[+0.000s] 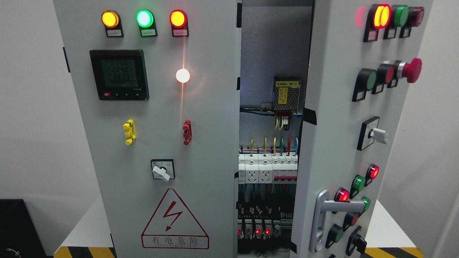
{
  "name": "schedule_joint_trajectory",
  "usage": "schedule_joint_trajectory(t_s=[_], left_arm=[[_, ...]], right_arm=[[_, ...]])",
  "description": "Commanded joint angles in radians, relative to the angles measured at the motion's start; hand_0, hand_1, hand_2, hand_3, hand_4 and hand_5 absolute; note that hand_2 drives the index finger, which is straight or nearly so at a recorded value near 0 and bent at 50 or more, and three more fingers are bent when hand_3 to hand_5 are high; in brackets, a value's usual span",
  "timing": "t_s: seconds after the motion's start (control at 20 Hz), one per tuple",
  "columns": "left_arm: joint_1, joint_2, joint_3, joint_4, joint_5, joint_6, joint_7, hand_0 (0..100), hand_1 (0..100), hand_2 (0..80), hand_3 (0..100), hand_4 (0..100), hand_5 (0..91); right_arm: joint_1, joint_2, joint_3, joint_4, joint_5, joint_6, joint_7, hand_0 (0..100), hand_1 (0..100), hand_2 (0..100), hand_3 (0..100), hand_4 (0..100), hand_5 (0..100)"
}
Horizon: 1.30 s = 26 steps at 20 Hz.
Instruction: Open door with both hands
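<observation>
Two cabinet doors: left door (200, 143) shut, right door (333, 118) ajar.

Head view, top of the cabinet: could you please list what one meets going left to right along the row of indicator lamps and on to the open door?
Lit amber round lamp → lit green round lamp → lit red round lamp → dark gap showing the cabinet interior → glowing red-and-yellow lamp on the open grey door → unlit green lamp.
</observation>
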Motion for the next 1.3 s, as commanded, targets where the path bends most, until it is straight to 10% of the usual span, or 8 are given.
schedule_joint_trajectory(t_s=[0.0, 0.55, 1.25], left_arm=[[0.007, 0.009, -0.004, -0.016, -0.003, -0.001, 0.0, 0, 0, 0.0, 0, 0, 0.0], [0.02, 0.028, 0.004, -0.047, -0.106, -0.019, 0.009, 0, 0, 0.0, 0, 0, 0.0], [0.326, 0.162, -0.019, -0.641, -0.157, -0.134, 0.0, 0, 0, 0.0, 0, 0, 0.0]], right_arm=[[0.0, 0.0, 0.0, 0.0, 0.0, 0.0, 0.001, 0, 0, 0, 0, 0, 0], [0.0, 0.0, 0.0, 0.0, 0.0, 0.0, 0.001, 0, 0, 0, 0, 0, 0], [0.0, 0.0, 0.0, 0.0, 0.0, 0.0, 0.001, 0, 0, 0, 0, 0, 0]])
